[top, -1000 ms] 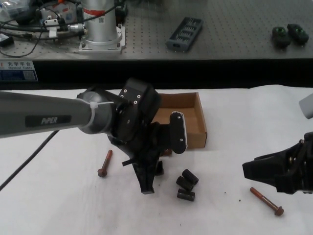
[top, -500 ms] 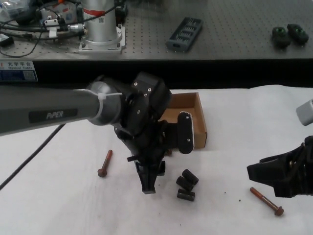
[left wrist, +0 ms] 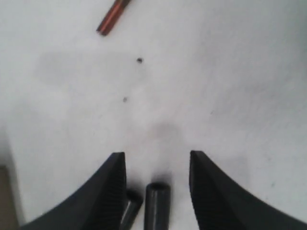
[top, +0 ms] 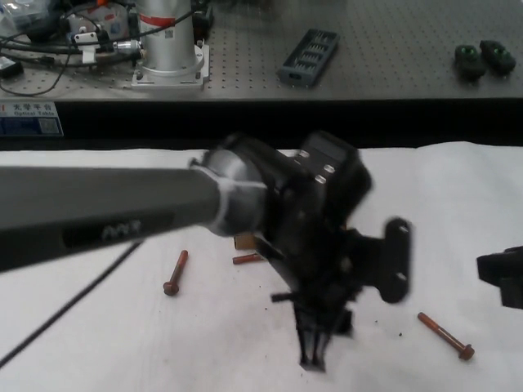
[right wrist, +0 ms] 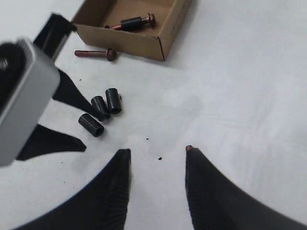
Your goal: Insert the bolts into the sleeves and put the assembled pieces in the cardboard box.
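Keep the left tool (left wrist: 156, 158) spread wide with nothing gripped, as in its wrist view. Centre on the sleeve (left wrist: 157, 203) lying between the fingers (left wrist: 112, 191). Mind the second sleeve (left wrist: 130, 207) just beside it, partly tucked behind one finger. Best, by the look of it, to take one only: shift sideways to leave the neighbour outside, go low enough to catch the round body across its middle, close gently, then lift straight up to avoid rolling the others off.

Find the cluster of sleeves (right wrist: 100, 109) about midway across the surface (top: 98, 351), on the near side of the cardboard box (right wrist: 158, 45). Note one assembled piece (right wrist: 134, 22) already inside the box. Leave the right tool (right wrist: 157, 151) open and empty by the right edge, close to the bolt (top: 445, 336) lying toward the near right corner. Count a second bolt (top: 174, 273) left of centre and a third bolt (right wrist: 96, 53) just outside the box wall.

Expect some give from the white cloth (left wrist: 240, 72) covering the surface, soft and flecked with dark specks. Beyond the far edge, a perforated plate (top: 392, 57) carrying a metal post (top: 167, 41), cables (top: 33, 49), a dark tray (top: 308, 55) and two green-and-black parts (top: 485, 59).
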You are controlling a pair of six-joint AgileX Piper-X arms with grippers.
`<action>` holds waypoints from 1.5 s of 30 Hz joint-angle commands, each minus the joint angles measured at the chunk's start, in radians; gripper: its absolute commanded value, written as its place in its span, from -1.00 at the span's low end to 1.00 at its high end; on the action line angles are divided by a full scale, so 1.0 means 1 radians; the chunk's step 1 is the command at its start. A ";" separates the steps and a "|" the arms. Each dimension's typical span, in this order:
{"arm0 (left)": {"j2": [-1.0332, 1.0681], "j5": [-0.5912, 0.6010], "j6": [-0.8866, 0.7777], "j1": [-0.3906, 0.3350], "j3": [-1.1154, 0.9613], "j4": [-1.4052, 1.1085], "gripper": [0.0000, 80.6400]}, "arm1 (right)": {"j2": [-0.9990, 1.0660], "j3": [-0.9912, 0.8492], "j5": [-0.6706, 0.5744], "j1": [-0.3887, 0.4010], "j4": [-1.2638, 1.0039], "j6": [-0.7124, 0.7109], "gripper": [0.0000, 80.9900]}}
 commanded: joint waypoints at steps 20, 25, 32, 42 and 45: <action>-0.077 -0.088 -0.360 0.165 -0.010 -0.149 -0.41 | 0.328 0.016 -0.056 -0.005 -0.101 0.065 -0.28; -0.077 -0.085 -0.360 0.224 -0.001 -0.146 -0.41 | 0.439 -0.042 -0.086 -0.005 -0.096 0.014 -0.28; -0.077 -0.058 -0.336 0.248 0.040 -0.154 -0.41 | 0.490 -0.084 -0.023 -0.005 -0.042 0.014 -0.28; -0.077 -0.072 -0.339 0.248 0.091 -0.206 -0.41 | 0.546 -0.087 0.045 -0.005 0.015 -0.005 -0.28; -0.077 -0.074 -0.349 0.249 0.091 -0.220 -0.41 | 0.581 -0.086 0.059 0.010 0.012 -0.022 -0.28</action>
